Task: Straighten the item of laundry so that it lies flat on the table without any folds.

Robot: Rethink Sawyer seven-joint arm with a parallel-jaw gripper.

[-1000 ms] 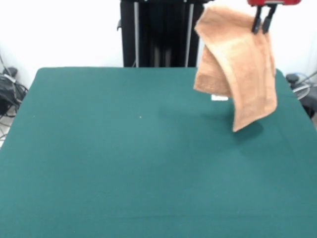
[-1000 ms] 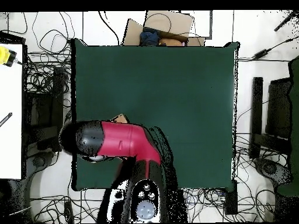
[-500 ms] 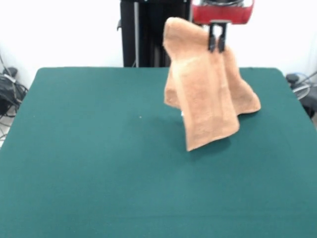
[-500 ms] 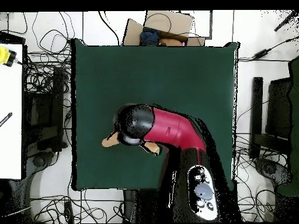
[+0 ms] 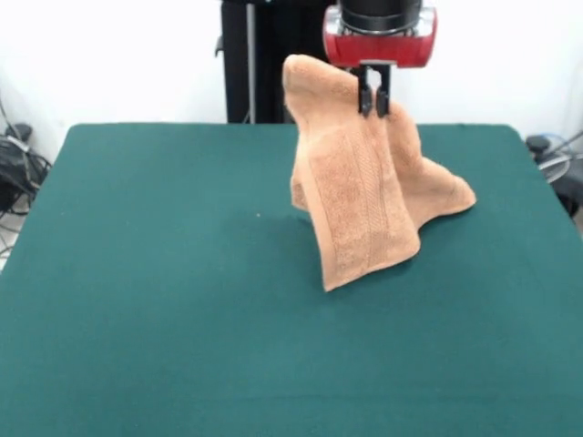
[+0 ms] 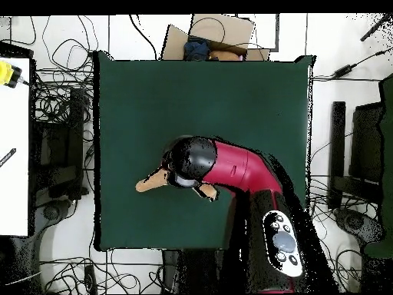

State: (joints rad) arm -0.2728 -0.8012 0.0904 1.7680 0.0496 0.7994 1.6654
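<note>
Soft, rough tan-orange terry on the towel (image 5: 364, 196), looped pile all over and 1 flatter woven band running lengthwise down its hanging panel. Matt dark green felt-like cloth across the table (image 5: 164, 300), lint-flecked left of the towel. Above the towel, glossy red plastic shell and matt black fingers on the gripper (image 5: 373, 96).

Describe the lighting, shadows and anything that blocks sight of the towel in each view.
Front view: even, soft light; white backdrop washed out; the towel hanging from the gripper casts only a faint shadow on the table. Overhead view: the arm covers most of the towel, leaving two small bits showing; no glare on the table.
</note>
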